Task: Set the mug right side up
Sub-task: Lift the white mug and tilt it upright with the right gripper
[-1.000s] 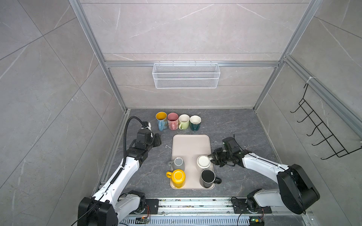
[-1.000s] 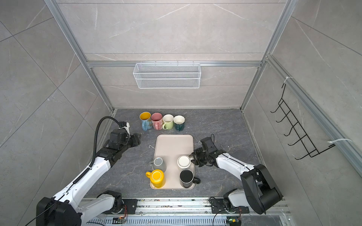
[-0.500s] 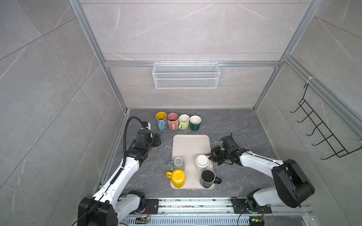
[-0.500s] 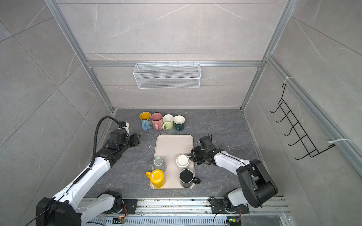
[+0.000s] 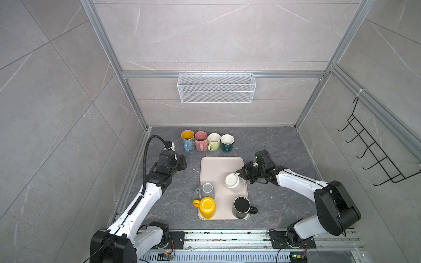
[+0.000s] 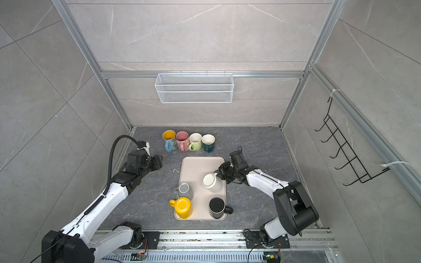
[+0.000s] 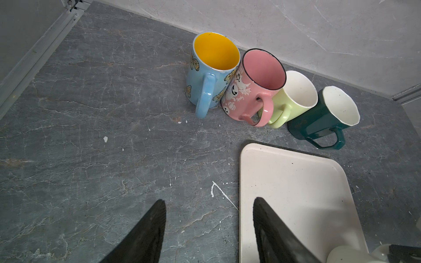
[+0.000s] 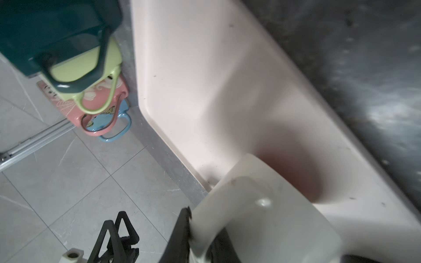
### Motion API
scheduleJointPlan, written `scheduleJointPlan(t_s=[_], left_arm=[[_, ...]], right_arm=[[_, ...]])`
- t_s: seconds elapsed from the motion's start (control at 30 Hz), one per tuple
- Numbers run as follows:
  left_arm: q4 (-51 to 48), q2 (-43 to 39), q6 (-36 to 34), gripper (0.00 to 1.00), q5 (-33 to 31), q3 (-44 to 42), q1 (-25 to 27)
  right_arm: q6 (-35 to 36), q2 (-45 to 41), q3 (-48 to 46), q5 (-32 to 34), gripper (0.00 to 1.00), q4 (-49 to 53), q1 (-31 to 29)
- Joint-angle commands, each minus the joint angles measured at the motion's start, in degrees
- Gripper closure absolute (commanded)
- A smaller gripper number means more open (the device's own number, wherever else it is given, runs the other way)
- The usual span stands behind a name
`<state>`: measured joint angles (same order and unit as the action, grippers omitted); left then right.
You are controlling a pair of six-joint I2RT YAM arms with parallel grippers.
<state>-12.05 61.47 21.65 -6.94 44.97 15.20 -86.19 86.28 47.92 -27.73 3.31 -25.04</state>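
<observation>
Cream ceramic mug (image 5: 232,184), tilted, base up, right side of pale pink plastic tray (image 5: 216,168). Right gripper (image 5: 242,177) pinches its handle: lift clear, roll wrist slowly. Left gripper (image 7: 209,205) spread, empty.

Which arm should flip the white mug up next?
Right. The right gripper has jaws shut on the handle of the white mug, tipped on the tray. The left gripper hangs open beside the tray.

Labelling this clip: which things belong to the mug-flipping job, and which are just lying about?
In the job: white mug, tilted, its handle gripped by the right hand; tray under it.
Lying about: grey mug, yellow mug and black mug, upside down on the tray; four upright mugs behind; wire basket; left hand, open, empty.
</observation>
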Motion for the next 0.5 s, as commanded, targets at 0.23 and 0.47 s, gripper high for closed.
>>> scheduleJointPlan(t_s=[0.23, 0.47], left_arm=[[1.29, -0.92, -0.9, 0.36, 1.41, 3.69, 0.2], [2.11, -0.37, -1.1, 0.37, 3.82, 5.78, 0.18]], right_arm=[[20.35, -0.54, 13.9, 3.29, 1.0, 9.07, 0.16], [36.48, -2.49, 20.65, 9.18, 1.0, 14.13, -2.79]])
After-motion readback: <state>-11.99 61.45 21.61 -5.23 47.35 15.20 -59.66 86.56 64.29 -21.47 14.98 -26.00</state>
